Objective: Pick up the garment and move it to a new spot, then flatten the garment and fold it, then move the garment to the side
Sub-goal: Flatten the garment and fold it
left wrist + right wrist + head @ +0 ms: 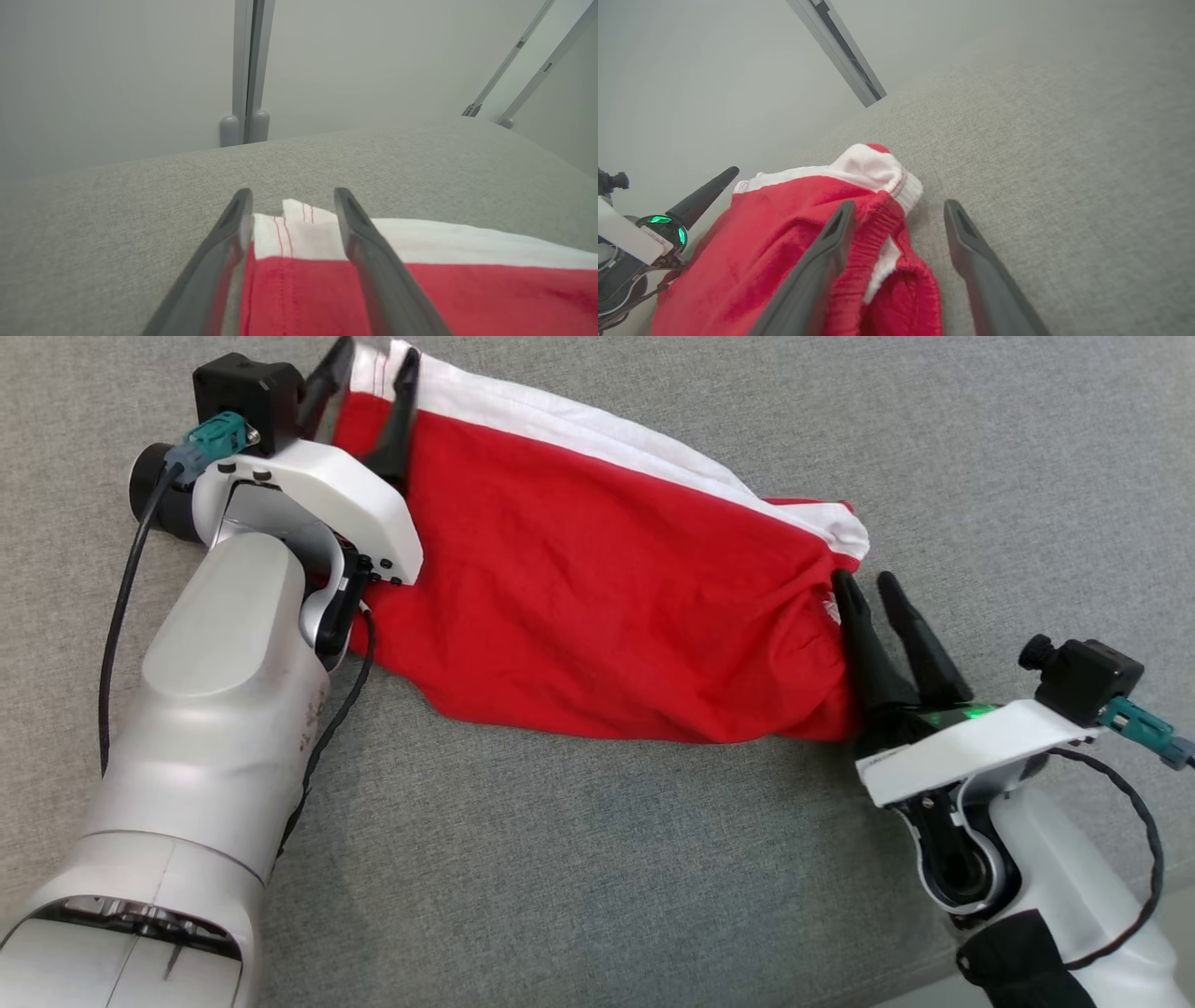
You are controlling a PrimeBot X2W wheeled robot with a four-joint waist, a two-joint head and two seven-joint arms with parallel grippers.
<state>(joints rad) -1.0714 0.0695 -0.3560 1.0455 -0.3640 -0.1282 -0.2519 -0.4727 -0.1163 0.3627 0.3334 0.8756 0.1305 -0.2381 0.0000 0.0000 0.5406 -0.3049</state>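
Note:
The garment (597, 588) is red with a white band along its far edge, and it lies stretched out on the grey fabric surface (597, 859). My left gripper (376, 350) stands open at its left corner. In the left wrist view the two fingers of the left gripper (292, 193) straddle the white, red-stitched corner of the garment (299, 233) without pinching it. My right gripper (862, 579) is open at the gathered right end. In the right wrist view the elastic waistband (878, 219) lies against the left finger of the right gripper (901, 205), and the right finger is over bare fabric.
The grey surface extends widely in front of and to the right of the garment. Its far edge (327, 135) meets a pale wall with a metal post (247, 70). My left gripper's dark finger (705, 191) shows in the right wrist view.

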